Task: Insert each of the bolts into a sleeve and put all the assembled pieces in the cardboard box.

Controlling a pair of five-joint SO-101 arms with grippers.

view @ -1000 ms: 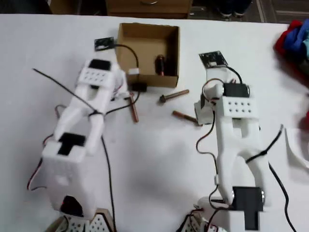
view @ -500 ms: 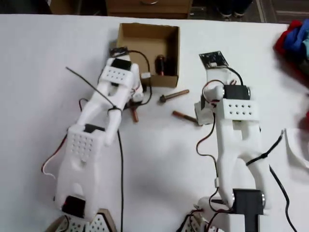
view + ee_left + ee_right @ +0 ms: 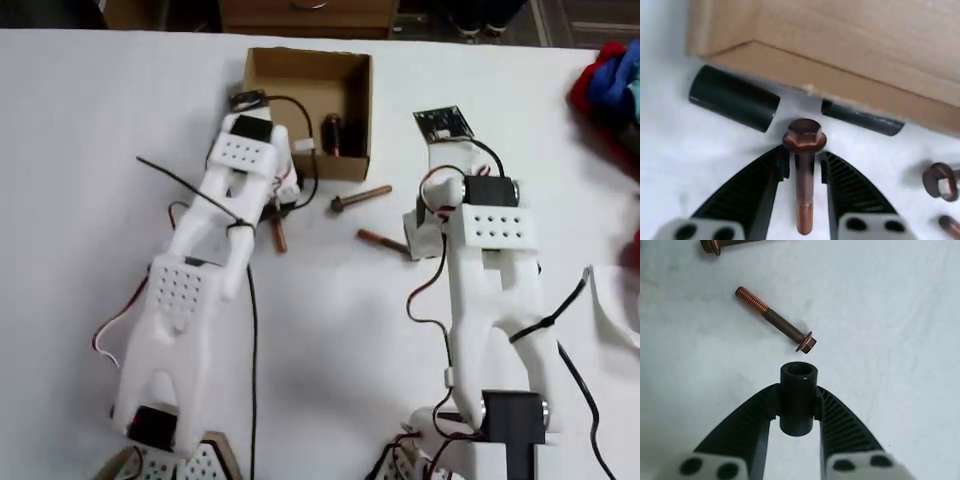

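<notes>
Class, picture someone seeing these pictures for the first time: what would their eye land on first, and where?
The right gripper clamps a black sleeve just short of a copper bolt lying on the white table. The left gripper straddles a second bolt beside the cardboard box, which holds one assembled piece.

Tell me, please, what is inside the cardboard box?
One dark sleeve with copper showing, apparently its bolt, lies in the cardboard box by its right wall. The left arm covers the near left corner, hiding that part.
</notes>
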